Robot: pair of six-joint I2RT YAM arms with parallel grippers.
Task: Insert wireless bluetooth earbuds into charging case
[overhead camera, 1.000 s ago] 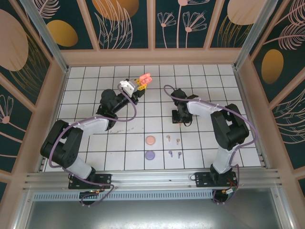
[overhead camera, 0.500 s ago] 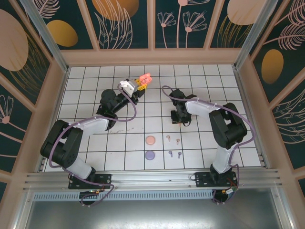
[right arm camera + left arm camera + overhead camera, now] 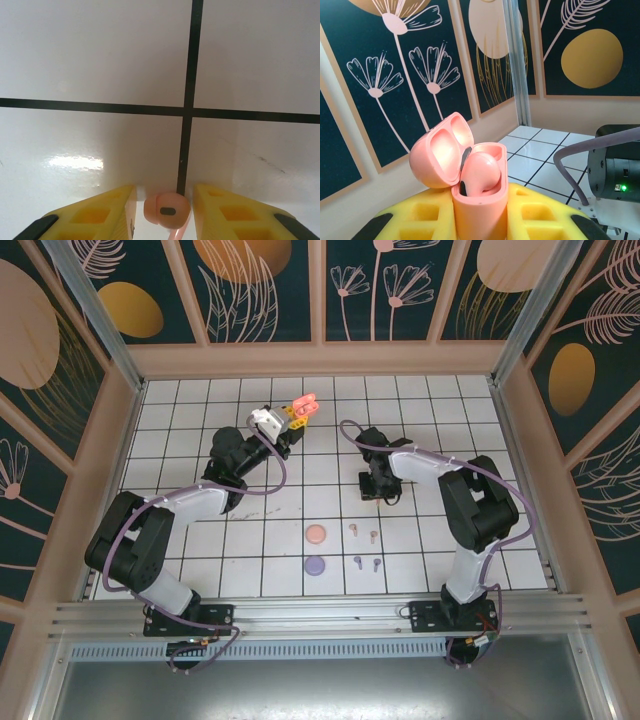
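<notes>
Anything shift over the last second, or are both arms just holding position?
The right gripper narrowed its jaws around the coral earbud, which lies between them, not visibly pinched. Unchanged: the left gripper holds the open coral case raised, and the tan case, purple case, tan buds and purple buds lie where they were.

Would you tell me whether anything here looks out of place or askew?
Nothing stands out. The left gripper holds the open coral case with one bud in it; tan buds and purple buds lie in tidy pairs beside two closed cases.
</notes>
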